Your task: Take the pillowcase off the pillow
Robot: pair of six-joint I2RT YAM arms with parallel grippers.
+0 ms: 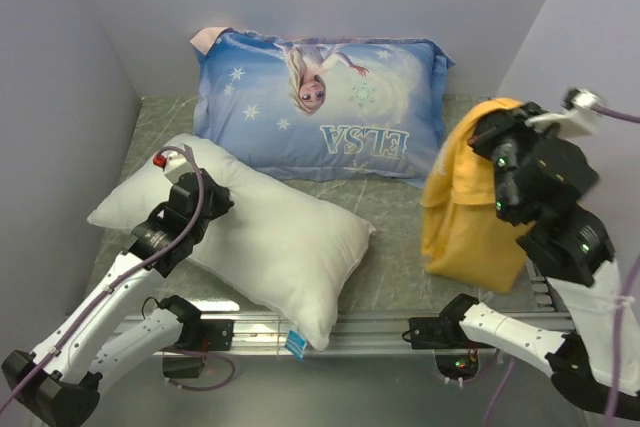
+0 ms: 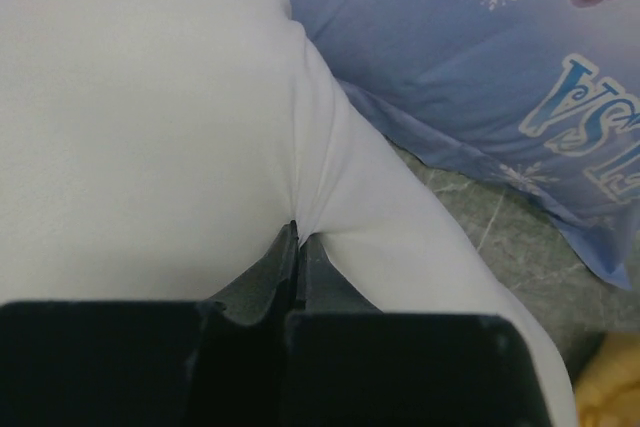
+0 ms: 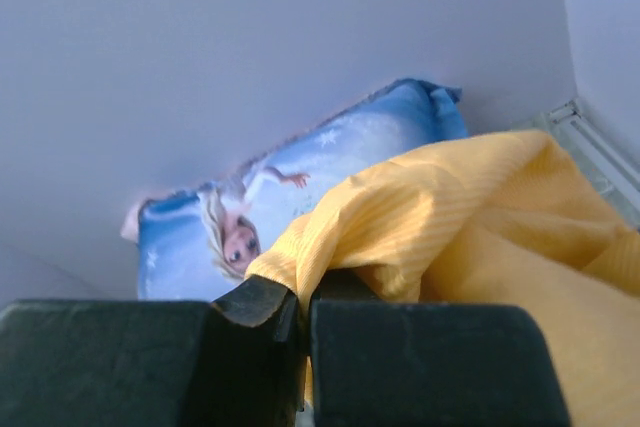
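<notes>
Left fingers (image 2: 262, 275) clenched on a pinched fold of the white pillow (image 2: 130, 127), which lies on the counter (image 1: 395, 212) just ahead of them. Right fingers (image 3: 262, 304) clenched on the yellow pillowcase (image 3: 480, 217); it hangs below them, apart from the pillow.

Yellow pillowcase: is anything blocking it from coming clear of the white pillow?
Nothing visible. The pillowcase hangs from the right fingers, apart from the pillow, which the left fingers pinch; only table shows between them.
</notes>
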